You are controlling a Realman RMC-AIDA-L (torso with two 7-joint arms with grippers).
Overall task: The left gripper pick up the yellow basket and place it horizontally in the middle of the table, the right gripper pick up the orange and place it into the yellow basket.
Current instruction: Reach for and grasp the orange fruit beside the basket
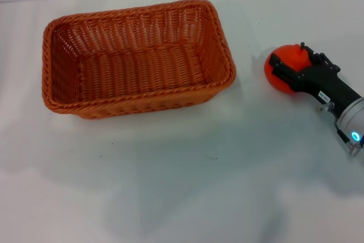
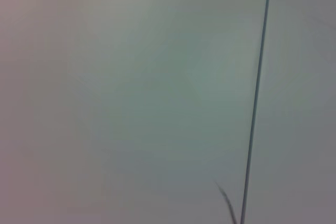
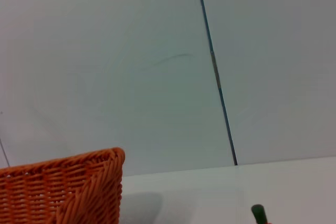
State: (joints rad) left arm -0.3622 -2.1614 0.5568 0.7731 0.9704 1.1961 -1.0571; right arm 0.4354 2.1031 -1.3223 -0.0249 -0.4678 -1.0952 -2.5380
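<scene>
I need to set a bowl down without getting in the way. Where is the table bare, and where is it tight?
The table is bare along the whole near side, in front of the yellow basket. A narrower bare strip lies between the basket and the orange. It is crowded at the right, where the right pincer sits around the orange.
</scene>
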